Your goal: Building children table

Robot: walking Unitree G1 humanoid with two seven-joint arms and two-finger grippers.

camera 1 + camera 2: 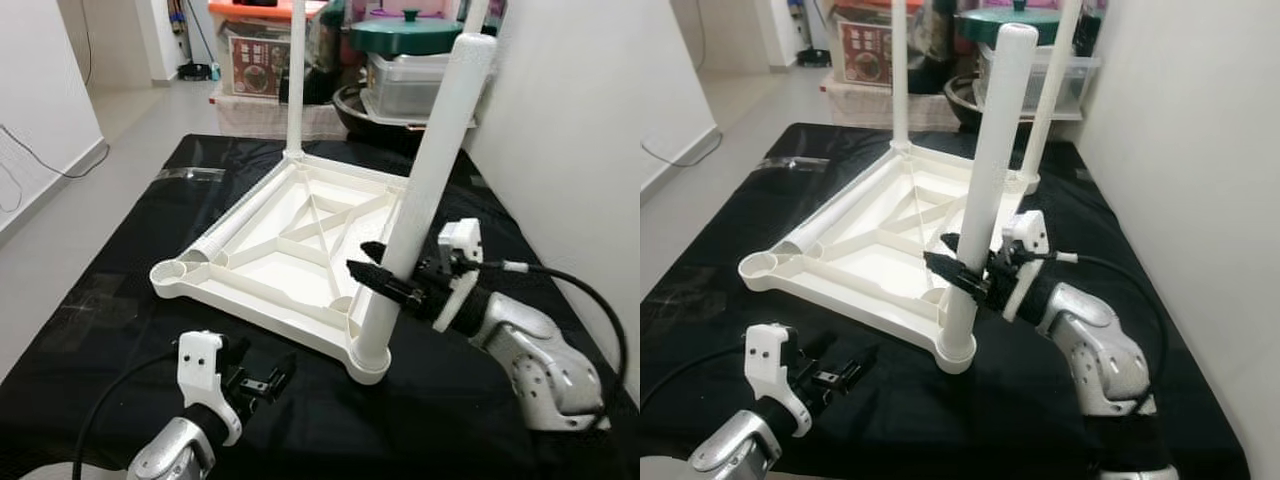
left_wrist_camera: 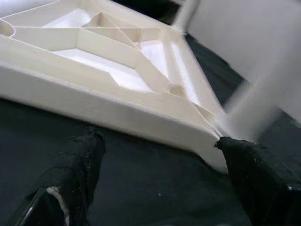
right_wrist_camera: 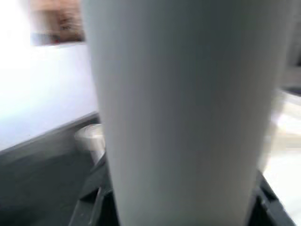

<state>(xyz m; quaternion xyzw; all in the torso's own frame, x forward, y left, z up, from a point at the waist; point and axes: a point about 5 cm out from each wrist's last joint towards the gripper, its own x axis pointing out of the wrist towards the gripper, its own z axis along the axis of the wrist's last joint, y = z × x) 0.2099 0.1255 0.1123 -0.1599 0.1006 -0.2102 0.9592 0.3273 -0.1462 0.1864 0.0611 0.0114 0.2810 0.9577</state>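
one upturned tabletop (image 1: 300, 235), three upright legs (image 1: 425, 190), right hand (image 1: 385, 272) gripping one

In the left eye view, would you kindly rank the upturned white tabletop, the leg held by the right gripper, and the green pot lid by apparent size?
1. Tabletop.
2. Leg in the right gripper.
3. Green pot lid, though it sits farthest back, so its true size is unsure.

No legible text or labels.

Smooth white plastic tabletop (image 1: 300, 235) and leg (image 1: 425, 190) on matt black cloth (image 1: 120, 330).
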